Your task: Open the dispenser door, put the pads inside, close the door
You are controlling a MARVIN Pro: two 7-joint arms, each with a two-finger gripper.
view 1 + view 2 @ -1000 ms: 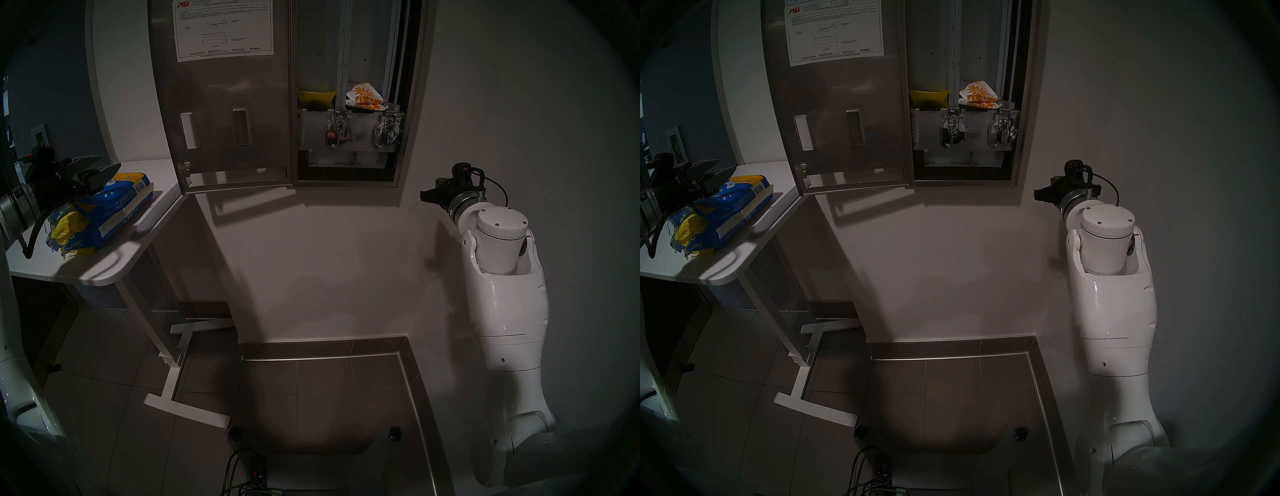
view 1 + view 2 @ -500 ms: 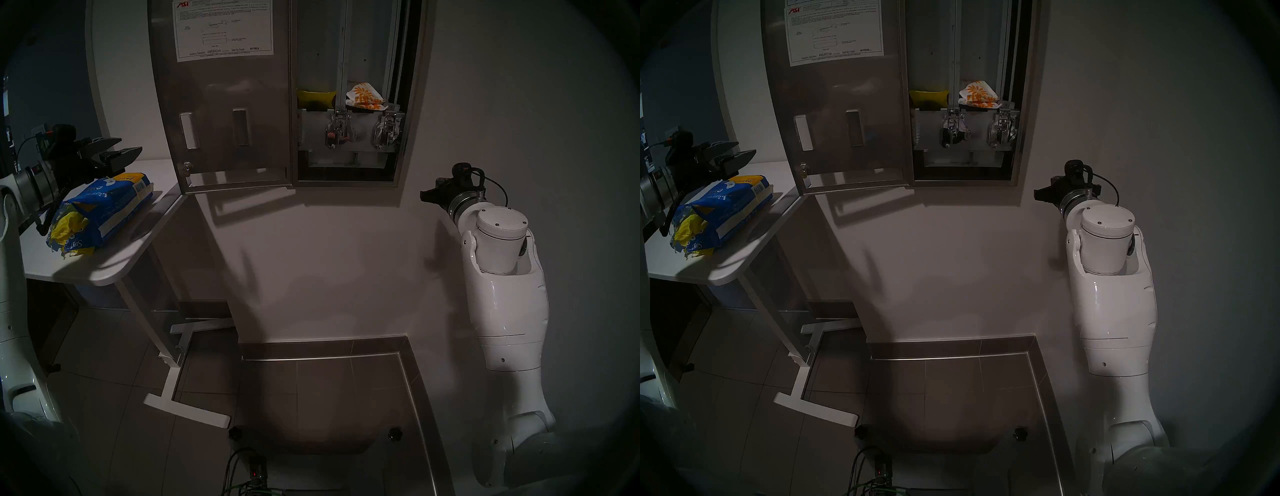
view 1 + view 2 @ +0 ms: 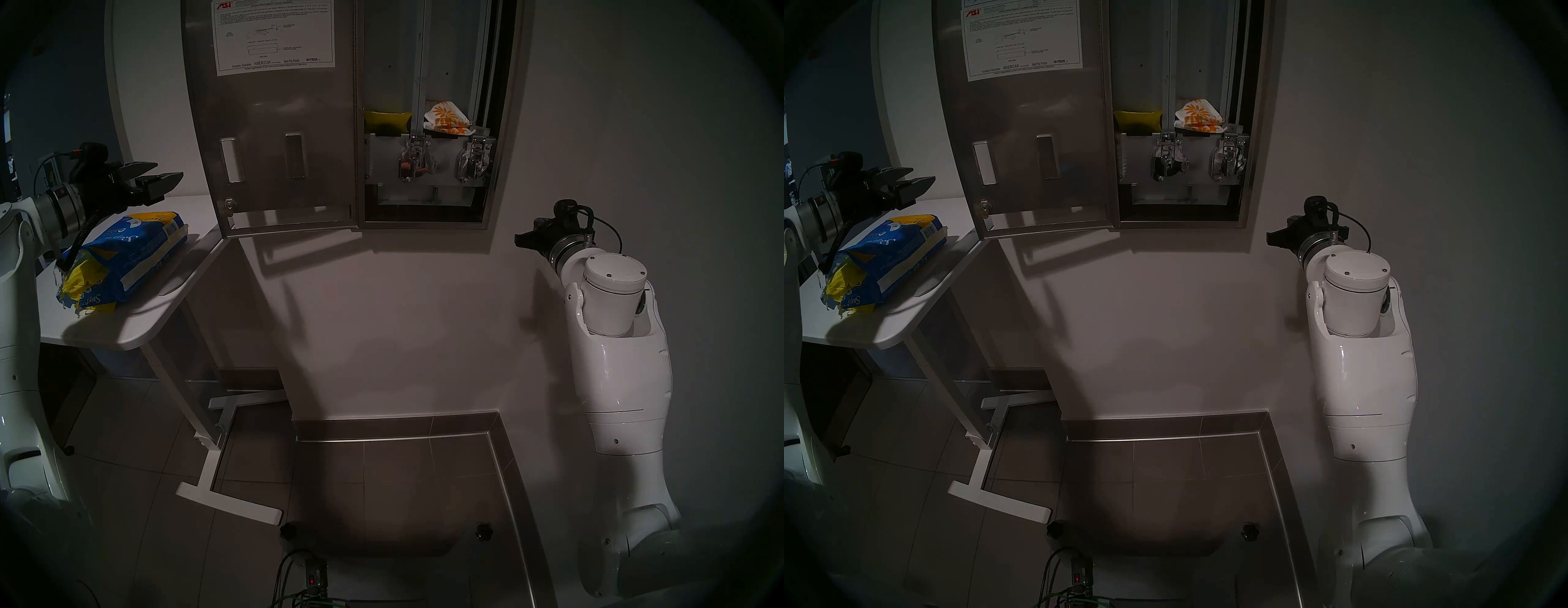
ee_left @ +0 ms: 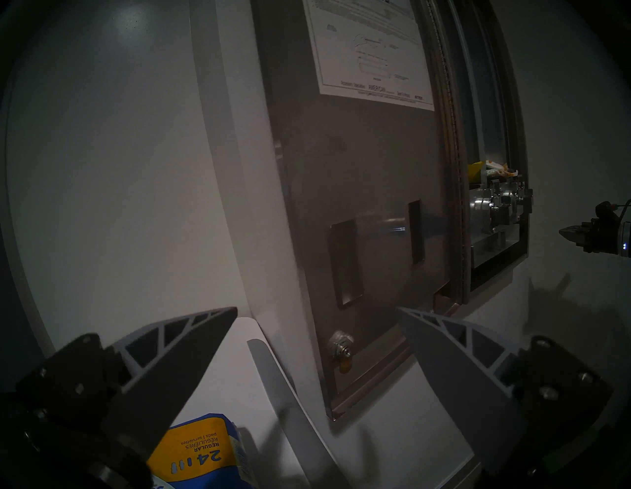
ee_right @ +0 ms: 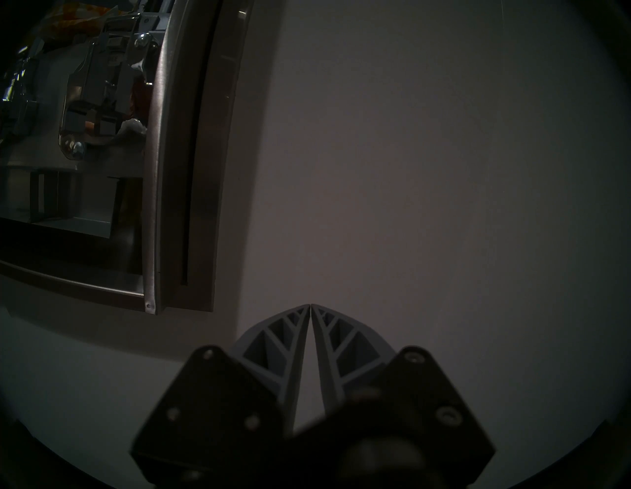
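Door: my dispenser door (image 3: 275, 127) hangs swung wide, instruction sheet (image 3: 273, 36) facing out.
Pads: one yellow pad (image 3: 387, 121) sits in the cabinet's left-hand column; more yellow pads (image 3: 78, 286) spill from the blue bag (image 3: 127, 254) on the surface (image 3: 127, 327).
Left claw (image 3: 159, 178): spread, empty, level above the bag, aimed at the door.
Right claw (image 5: 310, 307): pressed together, empty, beside the cabinet frame.
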